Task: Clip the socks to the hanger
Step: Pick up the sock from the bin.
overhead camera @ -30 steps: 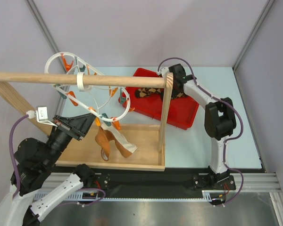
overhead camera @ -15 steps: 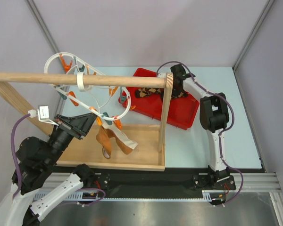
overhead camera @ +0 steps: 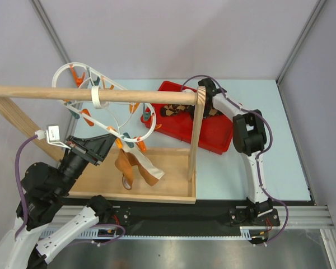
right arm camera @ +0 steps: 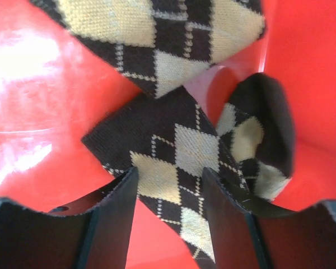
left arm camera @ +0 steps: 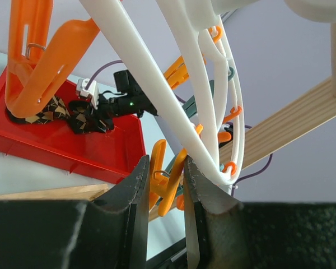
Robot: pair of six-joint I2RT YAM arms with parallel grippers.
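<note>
The white wavy hanger (overhead camera: 95,96) hangs by its loop on a wooden rod, its orange and teal pegs around the ring. My left gripper (overhead camera: 116,144) sits at the ring's lower edge. In the left wrist view it (left arm camera: 163,179) is shut on an orange clip peg (left arm camera: 167,188) beside the white hanger (left arm camera: 140,67). Argyle socks (overhead camera: 173,110) lie in a red tray (overhead camera: 215,134). My right gripper (overhead camera: 204,106) is low over them. In the right wrist view it (right arm camera: 171,188) stands open, a jaw on each side of a dark brown and cream sock (right arm camera: 179,145).
The wooden rod (overhead camera: 45,92) rests on an upright post (overhead camera: 195,140) that rises from a shallow wooden base (overhead camera: 173,179). A tan cloth piece (overhead camera: 126,165) and a white one (overhead camera: 151,168) hang from the hanger over that base. Grey walls close in behind.
My right arm has folded in, its elbow shifting left while the gripper comes down to the socks in the red tray. The left arm and the hanger have barely moved.
</note>
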